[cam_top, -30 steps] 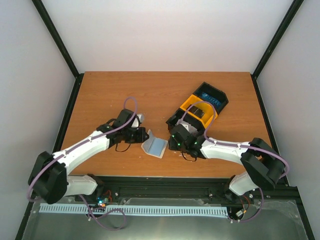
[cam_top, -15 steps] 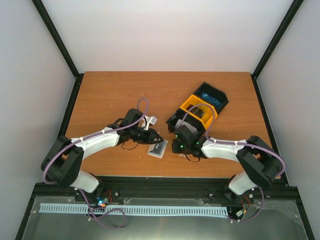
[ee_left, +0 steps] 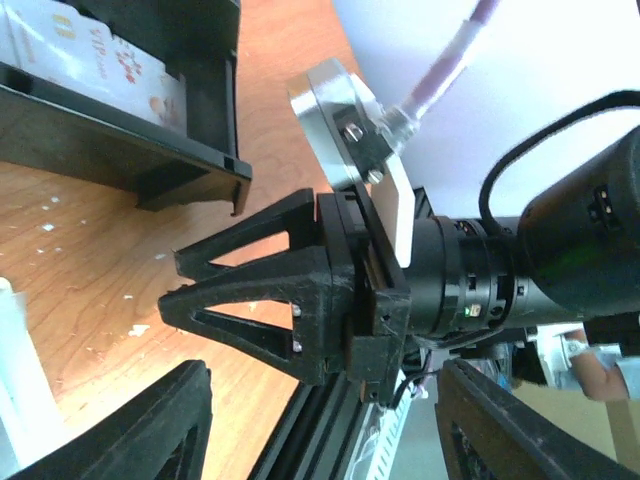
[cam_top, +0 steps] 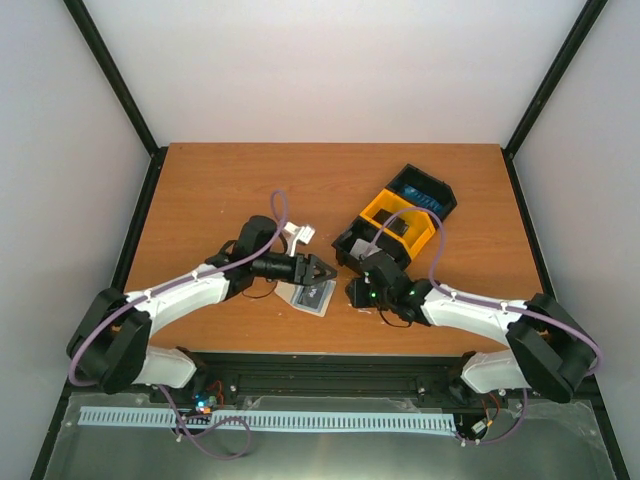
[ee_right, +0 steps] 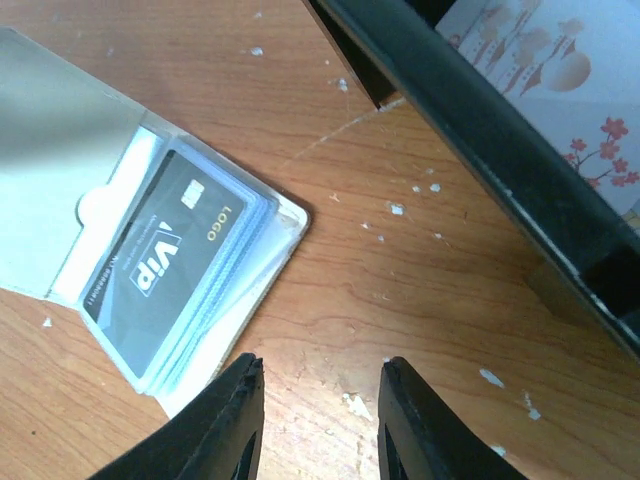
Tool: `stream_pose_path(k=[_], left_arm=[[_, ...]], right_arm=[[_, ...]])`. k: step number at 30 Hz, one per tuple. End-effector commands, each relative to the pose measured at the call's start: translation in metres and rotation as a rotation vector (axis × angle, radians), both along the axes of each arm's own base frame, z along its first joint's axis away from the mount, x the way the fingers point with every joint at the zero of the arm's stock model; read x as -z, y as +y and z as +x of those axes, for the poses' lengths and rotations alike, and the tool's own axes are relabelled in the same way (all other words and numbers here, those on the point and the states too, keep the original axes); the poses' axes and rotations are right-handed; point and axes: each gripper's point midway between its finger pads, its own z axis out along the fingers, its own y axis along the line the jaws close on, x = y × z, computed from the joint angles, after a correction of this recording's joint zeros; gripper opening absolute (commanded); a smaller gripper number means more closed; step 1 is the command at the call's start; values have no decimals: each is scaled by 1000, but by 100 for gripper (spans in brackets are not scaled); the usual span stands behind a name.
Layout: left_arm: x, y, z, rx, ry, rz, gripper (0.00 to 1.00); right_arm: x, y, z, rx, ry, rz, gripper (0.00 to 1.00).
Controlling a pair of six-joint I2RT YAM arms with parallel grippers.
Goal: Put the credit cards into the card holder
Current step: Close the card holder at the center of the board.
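The card holder (ee_right: 250, 300) lies open on the table, its flap (ee_right: 50, 140) folded back to the left. A dark credit card (ee_right: 170, 250) marked VIP sits in its pocket, with pale blue card edges showing beneath it. In the top view the holder (cam_top: 312, 297) lies between both grippers. My left gripper (cam_top: 322, 268) hovers well above it, pointing right, open with nothing between its fingers (ee_left: 150, 430). My right gripper (ee_right: 320, 375) is open and empty over bare wood just right of the holder. Another patterned card (ee_right: 540, 60) lies in the tray.
The black-and-yellow tray (cam_top: 400, 215) stands right behind the right gripper (cam_top: 353, 291), its black wall (ee_right: 480, 130) close by. In the left wrist view the right gripper's black fingers (ee_left: 250, 300) fill the middle, with the tray (ee_left: 130, 150) beyond. The table's near edge is close.
The left gripper has swung right over the holder and opened. The holder, its flap half raised a second ago, now lies flat with the dark card in it. The right arm shifted slightly.
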Motion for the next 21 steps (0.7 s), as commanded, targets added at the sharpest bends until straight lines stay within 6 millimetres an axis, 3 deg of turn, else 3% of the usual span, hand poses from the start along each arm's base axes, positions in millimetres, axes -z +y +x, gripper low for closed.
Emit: stream_pose_path(k=[1, 2, 5, 8, 11, 15, 21], left_arm=[[-13, 15, 21, -146, -83, 64, 67], [-8, 31, 34, -255, -92, 143, 69], [21, 112, 65, -677, -62, 448, 74], [51, 178, 66, -931, 10, 595, 74], [76, 213, 60, -1058, 79, 628, 65], [104, 231, 50, -1110, 156, 650, 41], [136, 211, 37, -1007, 255, 576, 22]], right_arm=[[-9, -2, 3, 2, -32, 15, 32], [-9, -1, 3, 1, -32, 17, 32], [-8, 0, 4, 9, -29, 25, 33], [-3, 2, 5, 7, -15, 23, 33], [0, 2, 5, 11, -6, 15, 33], [5, 1, 5, 12, 2, 4, 33], [8, 8, 3, -19, 20, 6, 33]])
